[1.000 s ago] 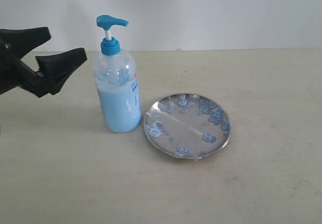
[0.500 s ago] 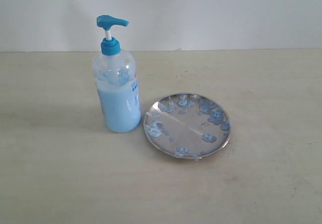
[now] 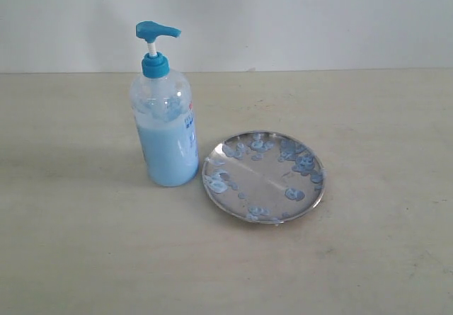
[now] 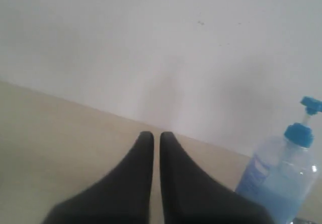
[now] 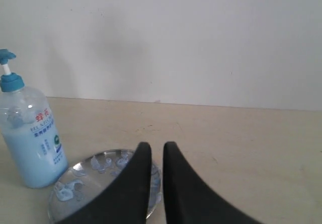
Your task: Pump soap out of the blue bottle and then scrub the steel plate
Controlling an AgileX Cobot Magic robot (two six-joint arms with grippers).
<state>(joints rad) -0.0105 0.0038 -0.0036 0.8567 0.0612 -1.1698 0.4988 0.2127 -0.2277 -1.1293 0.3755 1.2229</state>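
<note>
The blue bottle (image 3: pixel 165 127) stands upright left of centre on the table, its pump head (image 3: pixel 157 30) raised, pale blue soap (image 3: pixel 168 156) filling its lower half. Just right of it lies the steel plate (image 3: pixel 263 176), dotted with soap blobs (image 3: pixel 304 163). Neither gripper shows in the exterior view. In the left wrist view my left gripper (image 4: pixel 152 136) is shut and holds nothing, with the bottle (image 4: pixel 282 181) off to one side. My right gripper (image 5: pixel 154 147) is likewise shut and empty, held well above the table, the plate and bottle (image 5: pixel 29 138) ahead of it and to its left.
The beige table (image 3: pixel 368 258) runs back to a plain white wall (image 3: pixel 283 18). Nothing else stands on it.
One second ago the left gripper stood open at the left edge beside the bottle. It has since withdrawn out of the exterior view. Bottle and plate have not moved.
</note>
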